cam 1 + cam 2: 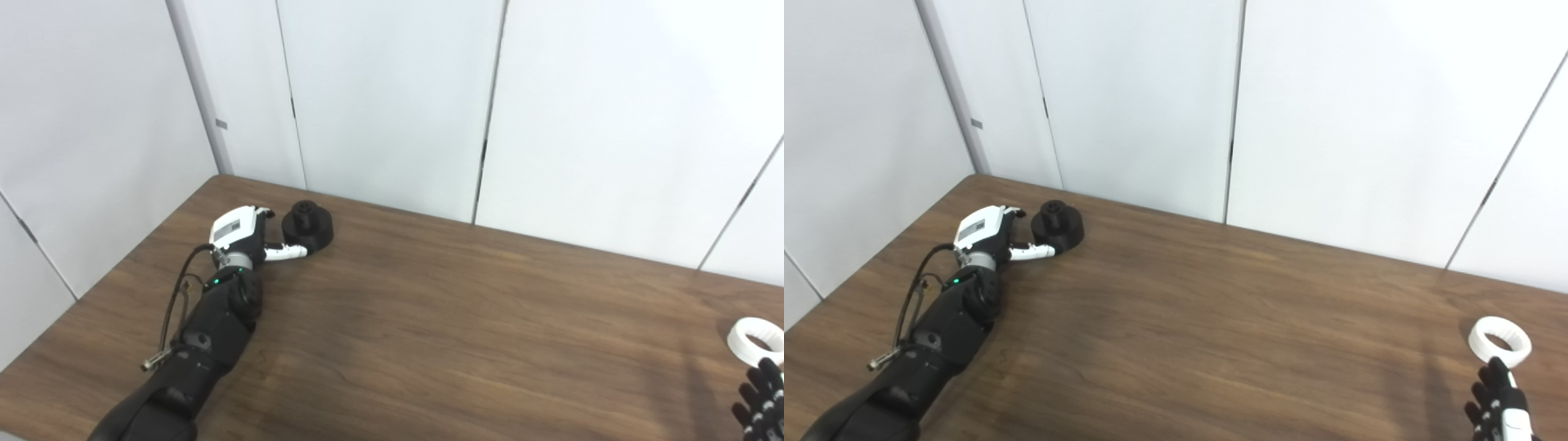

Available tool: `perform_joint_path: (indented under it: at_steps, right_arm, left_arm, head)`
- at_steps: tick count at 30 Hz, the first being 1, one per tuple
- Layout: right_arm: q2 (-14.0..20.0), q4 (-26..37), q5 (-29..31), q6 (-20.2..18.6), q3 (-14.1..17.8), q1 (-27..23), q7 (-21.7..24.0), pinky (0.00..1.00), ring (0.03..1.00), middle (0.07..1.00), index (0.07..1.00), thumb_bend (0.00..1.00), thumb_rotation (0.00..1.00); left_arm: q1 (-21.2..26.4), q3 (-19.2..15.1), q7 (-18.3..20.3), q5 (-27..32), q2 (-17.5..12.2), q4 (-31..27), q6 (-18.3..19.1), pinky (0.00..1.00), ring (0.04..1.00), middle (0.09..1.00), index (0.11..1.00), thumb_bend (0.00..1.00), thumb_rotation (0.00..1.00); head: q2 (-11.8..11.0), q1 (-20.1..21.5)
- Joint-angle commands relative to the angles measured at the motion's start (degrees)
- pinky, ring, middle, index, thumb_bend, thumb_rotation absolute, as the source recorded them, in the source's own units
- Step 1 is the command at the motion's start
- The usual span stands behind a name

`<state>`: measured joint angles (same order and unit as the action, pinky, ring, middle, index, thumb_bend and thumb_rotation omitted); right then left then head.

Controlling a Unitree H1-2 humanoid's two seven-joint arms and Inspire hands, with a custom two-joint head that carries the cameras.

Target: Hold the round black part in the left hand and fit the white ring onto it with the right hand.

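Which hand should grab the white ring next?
The right hand. It sits just below the white ring at the table's right end. The left hand is far away at the left end, already beside the round black part, thumb touching it.

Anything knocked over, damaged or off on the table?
Nothing stands out. Black part sits upright by the left hand; white ring lies flat just beyond the right hand.

Wooden table (429,318): round black part (308,225) far left, white ring (1499,341) right.
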<state>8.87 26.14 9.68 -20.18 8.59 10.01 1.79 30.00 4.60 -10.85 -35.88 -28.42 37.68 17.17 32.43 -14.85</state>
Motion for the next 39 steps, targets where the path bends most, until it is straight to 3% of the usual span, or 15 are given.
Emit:
perform_joint_path:
  at_steps: [1,23,39]
  right_arm:
    - [-0.78,2.83,0.22,0.26,0.06,-0.57,-0.48,1.00,1.000,1.000,1.000,0.44,1.00]
    - [-1.10,4.64,0.83,-2.03,-0.32,-0.73,-0.85,1.00,1.000,1.000,1.000,0.39,1.00]
    - [-0.65,6.16,1.06,-3.40,-1.17,-0.75,-1.31,1.00,1.000,1.000,1.000,0.34,1.00]
  left_arm:
    - [3.65,0.12,-1.11,0.20,-2.30,-0.43,-1.01,1.00,1.000,0.960,0.856,1.00,0.57]
    - [3.74,1.30,2.27,3.07,-2.01,-3.55,-0.39,1.00,1.000,0.971,0.882,1.00,0.53]
    - [4.48,2.17,1.07,3.23,-1.65,-2.76,-0.24,1.00,1.000,0.960,0.862,1.00,0.50]
  head:
    - [0.05,-0.04]
    - [0.62,0.35]
    - [0.99,0.59]
